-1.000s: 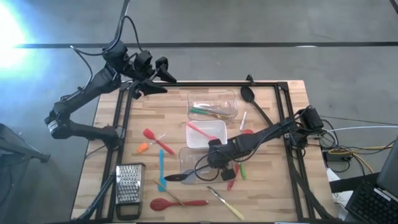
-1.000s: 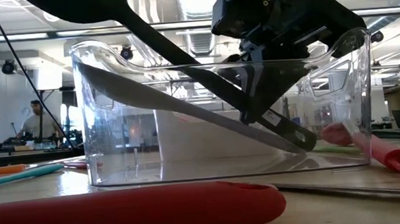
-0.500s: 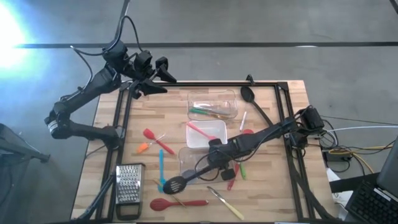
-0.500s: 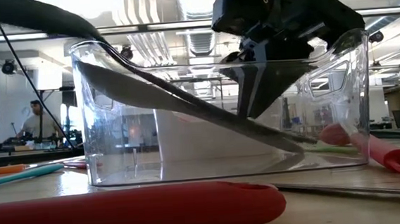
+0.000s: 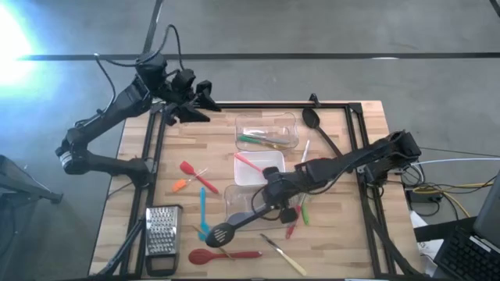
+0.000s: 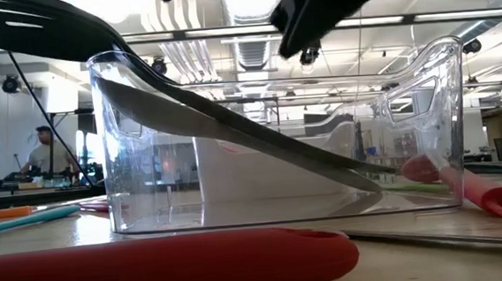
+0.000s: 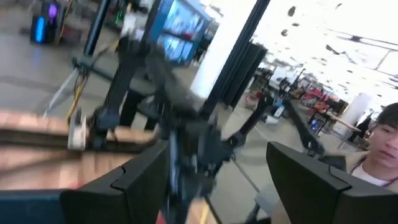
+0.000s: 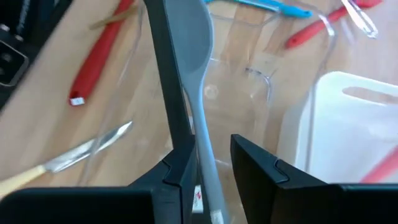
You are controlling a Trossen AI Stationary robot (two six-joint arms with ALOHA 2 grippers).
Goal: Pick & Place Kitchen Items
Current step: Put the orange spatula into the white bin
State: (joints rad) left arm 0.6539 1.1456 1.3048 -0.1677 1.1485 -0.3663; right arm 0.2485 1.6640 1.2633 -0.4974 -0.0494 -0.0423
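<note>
Right end effector [image 5: 269, 204] hovers over tub [image 5: 234, 197] holding slotted spoon [image 5: 223, 232].

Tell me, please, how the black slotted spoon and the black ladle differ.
The slotted spoon has a head pierced with slots, while the ladle has a solid round bowl. The slotted spoon leans in the nearest clear tub with its head out over the rim, while the ladle lies flat on the wooden table near the far edge. Both are black with long, slim handles.
</note>
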